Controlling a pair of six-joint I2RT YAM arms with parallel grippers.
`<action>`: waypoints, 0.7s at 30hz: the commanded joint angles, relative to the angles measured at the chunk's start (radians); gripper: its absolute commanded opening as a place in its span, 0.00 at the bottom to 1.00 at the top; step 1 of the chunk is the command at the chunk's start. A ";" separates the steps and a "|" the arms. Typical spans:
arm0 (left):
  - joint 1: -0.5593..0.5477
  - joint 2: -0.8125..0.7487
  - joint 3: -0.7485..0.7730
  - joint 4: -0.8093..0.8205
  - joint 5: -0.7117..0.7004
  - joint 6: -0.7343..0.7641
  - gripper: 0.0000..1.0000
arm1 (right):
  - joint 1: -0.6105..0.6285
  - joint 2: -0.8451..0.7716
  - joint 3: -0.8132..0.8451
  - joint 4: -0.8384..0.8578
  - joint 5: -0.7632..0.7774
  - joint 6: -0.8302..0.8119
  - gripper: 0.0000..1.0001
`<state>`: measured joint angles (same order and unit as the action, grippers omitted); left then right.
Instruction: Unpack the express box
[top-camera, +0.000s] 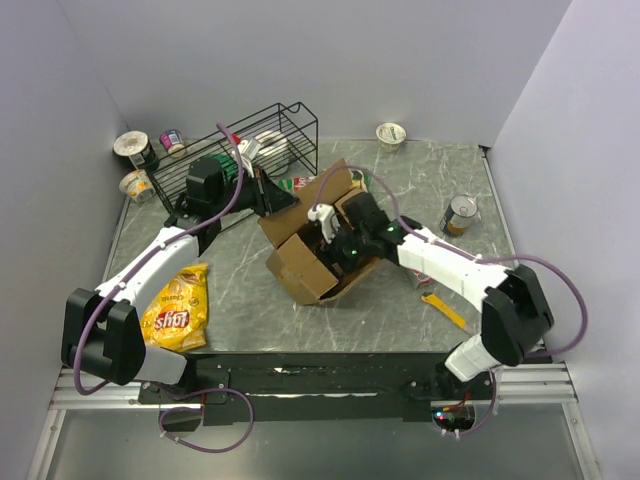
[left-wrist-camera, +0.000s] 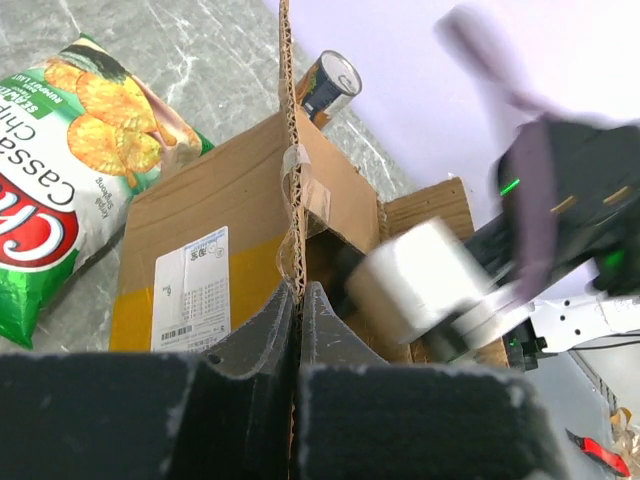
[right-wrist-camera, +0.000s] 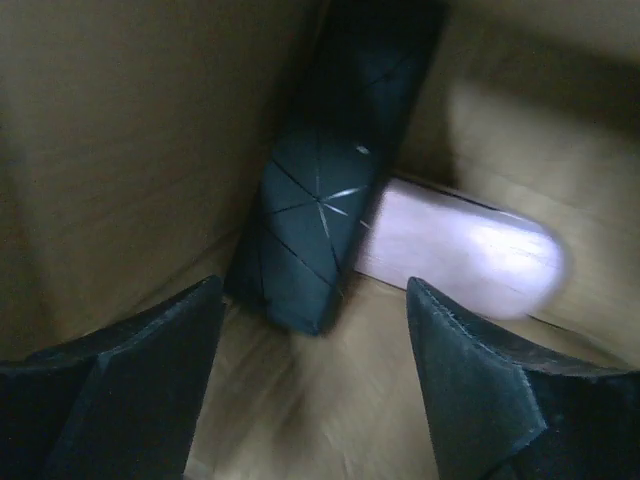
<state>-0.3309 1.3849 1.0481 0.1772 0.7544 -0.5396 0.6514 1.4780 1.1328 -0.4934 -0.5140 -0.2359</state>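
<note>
Grey marbled tabletop (top-camera: 250, 300), enclosed by pale walls. You see the express box (top-camera: 310, 262) standing open-side up at the centre with its flaps splayed, and both pincers at it.

Left pincer (left-wrist-camera: 298, 295): jaws closed tight on the raw corrugated edge of one flap, which rises straight up from between the fingers. Just to the left of its fingers, on the brown wall of the box, sits the white label (left-wrist-camera: 192, 290). Farther left of the pincer and beyond it lies a green chip bag (left-wrist-camera: 70, 170). Ahead of it, past the top of the pinched flap, stands a can (left-wrist-camera: 328, 85).

Right pincer (right-wrist-camera: 315, 288): reached inside the box, jaws standing wide apart and gripping nothing. Directly ahead of its fingertips, its near end roughly level with them, lies a dark object with a pattern of fine lines (right-wrist-camera: 320, 210). A pale, blurred block (right-wrist-camera: 460, 250) rests ahead and to the right, against that object. Cardboard walls close in on both sides.

In the overhead view, a yellow chip bag (top-camera: 178, 310) lies well behind the left pincer, beside that arm.
</note>
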 joint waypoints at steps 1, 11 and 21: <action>-0.005 -0.035 -0.032 0.123 -0.012 -0.042 0.01 | 0.022 0.050 -0.028 0.076 0.011 0.096 0.86; 0.001 -0.012 -0.099 0.186 -0.087 -0.160 0.01 | 0.105 0.316 -0.025 0.089 0.072 0.162 0.85; 0.006 -0.018 -0.092 0.160 -0.087 -0.125 0.01 | 0.096 0.254 0.025 0.003 0.069 0.075 0.00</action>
<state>-0.3004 1.3827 0.9611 0.2871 0.6502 -0.6518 0.7269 1.7405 1.1641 -0.4690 -0.4664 -0.0769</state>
